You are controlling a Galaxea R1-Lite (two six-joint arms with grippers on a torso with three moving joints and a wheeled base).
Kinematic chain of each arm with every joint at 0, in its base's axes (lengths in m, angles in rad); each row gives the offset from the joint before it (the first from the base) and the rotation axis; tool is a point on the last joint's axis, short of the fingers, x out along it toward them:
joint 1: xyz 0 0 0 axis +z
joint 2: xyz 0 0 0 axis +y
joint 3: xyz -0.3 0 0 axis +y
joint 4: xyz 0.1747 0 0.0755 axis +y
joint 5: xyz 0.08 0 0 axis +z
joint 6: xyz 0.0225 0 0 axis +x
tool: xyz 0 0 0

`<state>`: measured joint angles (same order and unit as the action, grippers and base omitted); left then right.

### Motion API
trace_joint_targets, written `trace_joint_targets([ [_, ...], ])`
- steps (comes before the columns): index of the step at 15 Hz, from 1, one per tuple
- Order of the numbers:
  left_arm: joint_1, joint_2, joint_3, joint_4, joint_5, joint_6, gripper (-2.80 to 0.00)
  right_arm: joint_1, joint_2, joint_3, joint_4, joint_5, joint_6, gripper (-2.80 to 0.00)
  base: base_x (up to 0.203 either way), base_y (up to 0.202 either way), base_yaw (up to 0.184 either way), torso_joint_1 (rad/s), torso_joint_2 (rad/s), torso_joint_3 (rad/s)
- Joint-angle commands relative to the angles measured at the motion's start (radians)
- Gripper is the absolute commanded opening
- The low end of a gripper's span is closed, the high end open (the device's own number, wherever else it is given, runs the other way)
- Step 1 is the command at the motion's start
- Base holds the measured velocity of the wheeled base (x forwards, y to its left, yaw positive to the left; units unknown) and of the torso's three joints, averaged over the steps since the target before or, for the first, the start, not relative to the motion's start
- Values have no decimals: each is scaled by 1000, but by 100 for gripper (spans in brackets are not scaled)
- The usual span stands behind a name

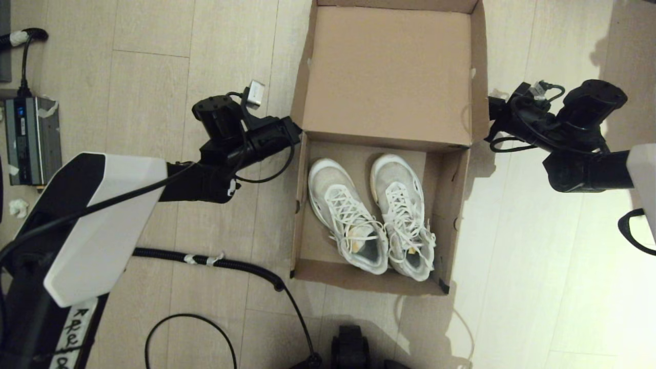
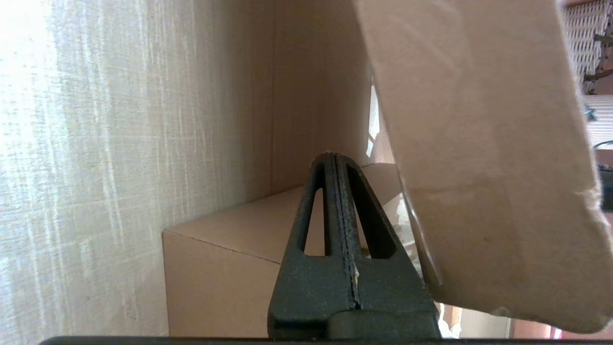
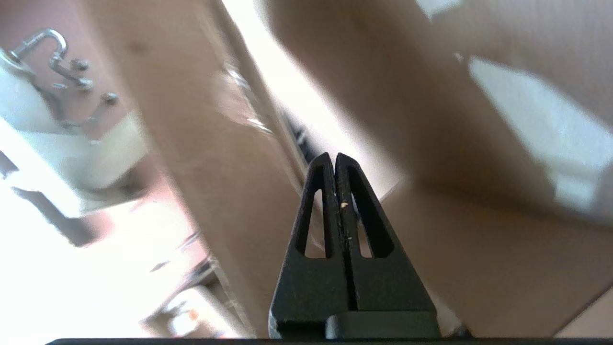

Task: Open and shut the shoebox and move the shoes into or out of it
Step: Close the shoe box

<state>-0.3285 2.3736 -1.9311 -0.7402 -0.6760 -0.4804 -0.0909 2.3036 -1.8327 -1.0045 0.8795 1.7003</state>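
We see the large plain brown cardboard shoebox (image 1: 451, 205) sitting on the pale wood-plank floor (image 1: 154, 77), its hinged lid (image 1: 389, 72) swung up and back so the inside faces the head cam. Inside the box lies the pair of white mesh lace-up sneakers (image 1: 374, 215), side by side w/ toes toward the lid hinge and heels toward the robot, laces loose over the tongues. A bit of black tape (image 1: 444, 286) marks the near right corner of the box. Our left end effector (image 1: 292, 130) sits just beside the box's left wall near the hinge corner — in the left wrist view its two black fingers (image 2: 335, 230) are pressed together w/ nothing between them, cardboard close ahead. Our right end effector (image 1: 493, 115) is at the lid's right edge, close to the hinge; the right wrist view shows its fingers (image 3: 335, 225) also pressed together, empty, w/ blurred cardboard around. On the floor at far left we note a grey power-supply box (image 1: 31, 141), and a black corrugated cable (image 1: 205, 259) runs across the floor — near the robot base.
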Motion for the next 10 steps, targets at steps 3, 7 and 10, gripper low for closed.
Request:
trace_joint_targets([
  [3,0,4,0,-4,-4,-3,-280,-12,29,-71,-26,132,216,-280,0,0,0,0,0,0],
  [7,0,13,0,-4,-4,-3,-280,-13,38,-108,-74,174,386,-280,0,0,0,0,0,0],
  [10,0,15,0,-4,-4,-3,-280,-12,24,-115,-110,227,442,-280,0,0,0,0,0,0],
])
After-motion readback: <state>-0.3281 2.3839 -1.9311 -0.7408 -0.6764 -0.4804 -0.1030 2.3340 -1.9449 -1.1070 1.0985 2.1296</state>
